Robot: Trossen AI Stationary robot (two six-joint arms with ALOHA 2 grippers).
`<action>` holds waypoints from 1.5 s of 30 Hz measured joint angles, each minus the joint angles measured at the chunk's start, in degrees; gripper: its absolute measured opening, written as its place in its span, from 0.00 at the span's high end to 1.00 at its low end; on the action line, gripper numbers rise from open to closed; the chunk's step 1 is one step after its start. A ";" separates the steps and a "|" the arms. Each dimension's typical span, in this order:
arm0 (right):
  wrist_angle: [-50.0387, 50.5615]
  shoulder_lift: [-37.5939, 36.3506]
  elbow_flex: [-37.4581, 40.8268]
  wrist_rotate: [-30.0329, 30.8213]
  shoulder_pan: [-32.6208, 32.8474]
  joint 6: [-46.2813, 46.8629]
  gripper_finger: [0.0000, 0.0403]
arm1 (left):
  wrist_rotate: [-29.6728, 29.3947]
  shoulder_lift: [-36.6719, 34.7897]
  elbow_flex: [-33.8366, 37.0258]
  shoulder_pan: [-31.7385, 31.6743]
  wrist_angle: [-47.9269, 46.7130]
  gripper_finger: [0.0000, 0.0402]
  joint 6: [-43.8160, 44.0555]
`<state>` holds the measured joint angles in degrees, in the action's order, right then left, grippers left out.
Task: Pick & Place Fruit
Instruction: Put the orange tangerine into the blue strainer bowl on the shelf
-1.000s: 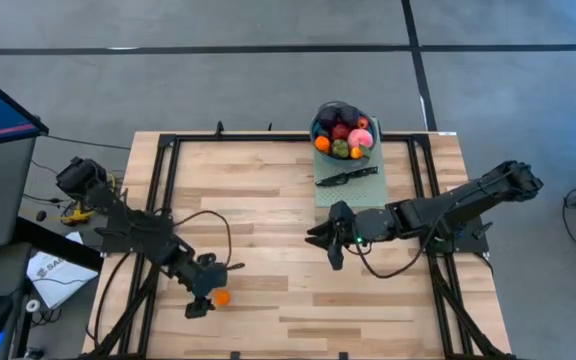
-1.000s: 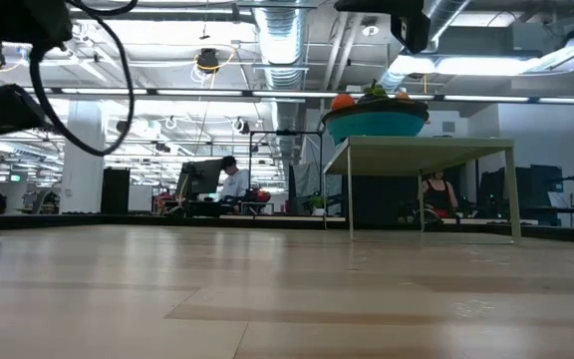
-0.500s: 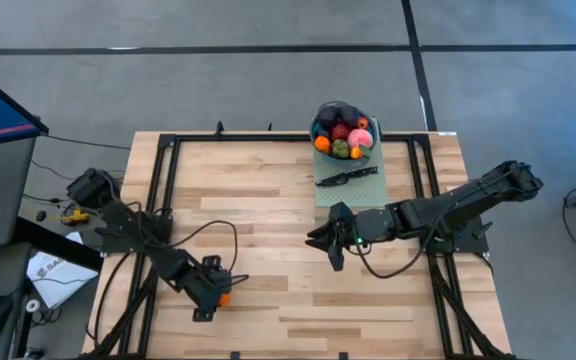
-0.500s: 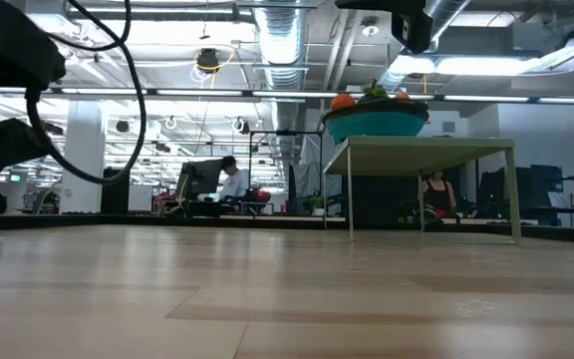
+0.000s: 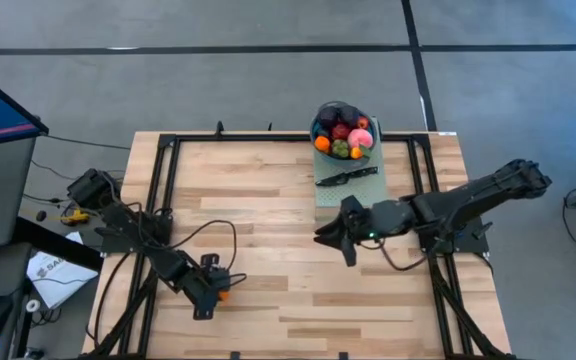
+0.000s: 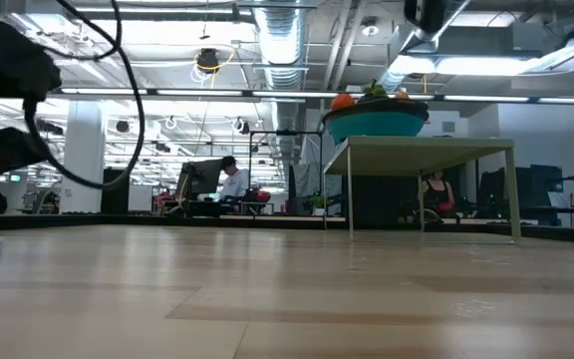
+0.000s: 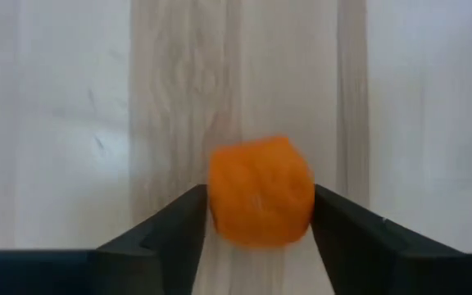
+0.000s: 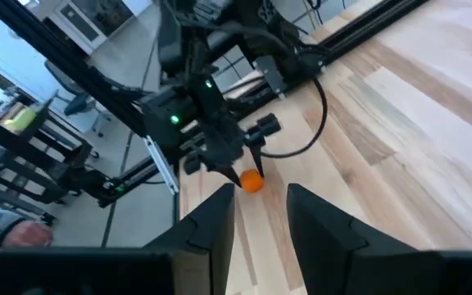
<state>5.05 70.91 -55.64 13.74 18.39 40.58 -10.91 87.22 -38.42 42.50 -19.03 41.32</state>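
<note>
A small orange fruit (image 7: 260,192) lies on the wooden table near its near-left part (image 5: 225,295). My left gripper (image 5: 215,293) stands over it, fingers pointing down and shut on it; the right wrist view shows this from afar (image 8: 252,181). The other fruit, red, pink, dark, green and orange, lie heaped in a teal bowl (image 5: 343,135) at the table's far edge, also in the low view (image 6: 377,122). My right gripper (image 5: 334,238) hovers mid-table, open and empty (image 8: 260,233). My left gripper pinches the orange fruit by its two opposite sides (image 7: 220,205) between the inner faces of its two fingers (image 7: 174,233), coming from above and pointing down. Whether the fruit is still on the wood or just lifted, I cannot tell.
A black knife (image 5: 346,177) lies on a raised green stand (image 5: 353,192) just in front of the bowl. Black frame rails (image 5: 164,190) run along the table's left, right and far sides. Bare wood lies between the two grippers. People sit in the room beyond the table (image 6: 232,184).
My left gripper has come down around the orange fruit. My right gripper has drawn back a little toward the table's right edge. The fruit has stayed where it was.
</note>
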 joint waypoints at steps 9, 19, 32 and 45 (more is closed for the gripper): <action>7.39 -8.99 0.00 -0.22 0.74 1.17 0.73 | 1.98 -0.65 -0.04 -3.31 1.72 0.68 -0.52; 24.47 -13.61 0.00 -0.07 7.54 9.12 0.73 | 2.02 -0.12 -1.39 -18.83 14.74 0.67 -14.00; 37.19 -6.68 0.00 7.34 19.70 23.61 0.73 | 11.16 20.06 -22.70 -32.79 17.76 0.66 -27.47; 38.04 6.18 0.00 7.32 21.41 30.47 0.73 | 13.24 24.26 -25.63 -32.63 17.78 0.66 -28.74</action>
<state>43.09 77.09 -55.64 21.06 39.81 71.05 2.33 111.48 -64.05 9.87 -1.25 12.58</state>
